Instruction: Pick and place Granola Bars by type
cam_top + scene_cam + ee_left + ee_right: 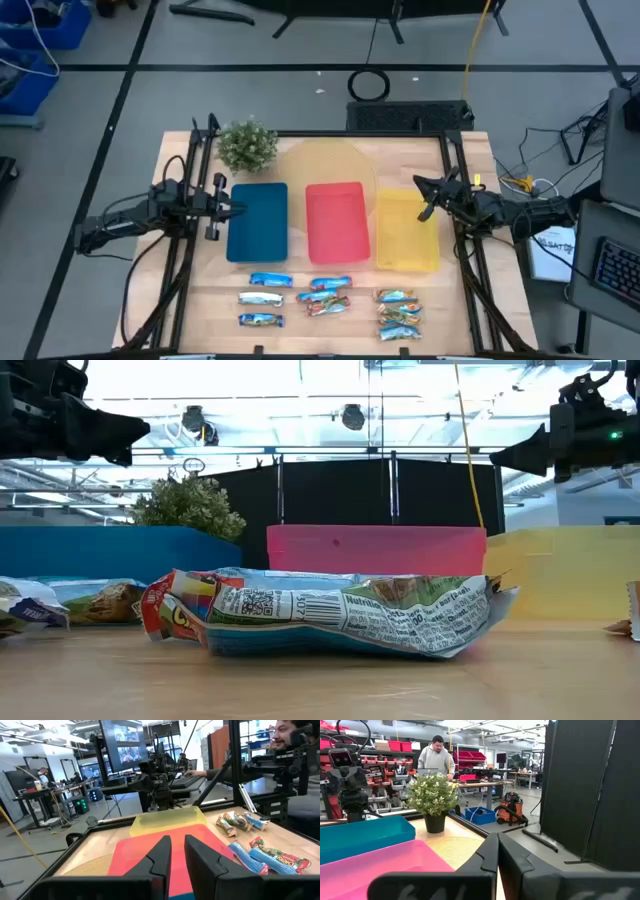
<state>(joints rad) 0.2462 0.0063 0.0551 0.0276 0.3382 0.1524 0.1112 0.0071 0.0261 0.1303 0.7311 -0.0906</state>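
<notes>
**Ready to sort, nothing picked up yet**

My left jaws [222, 196] hang over the outer edge of the blue tray [258, 221]. They are pressed almost together, with just a thin gap, and they hold nothing. My right jaws [428, 198] hang over the yellow tray [407, 232]. They are pressed together and empty too.

The Granola Bars [328, 296] lie flat on the tabletop [470, 270], in front of the trays. They sit in three little piles, well apart. One pile is in front of each tray, and the red tray [336, 222] is in the middle. I think that makes it easy: each pile goes into the tray just behind it.

A small plant [246, 146] stands behind the blue tray, out of my way.

No bar is in a tray yet, so I think the job is only starting.
</notes>
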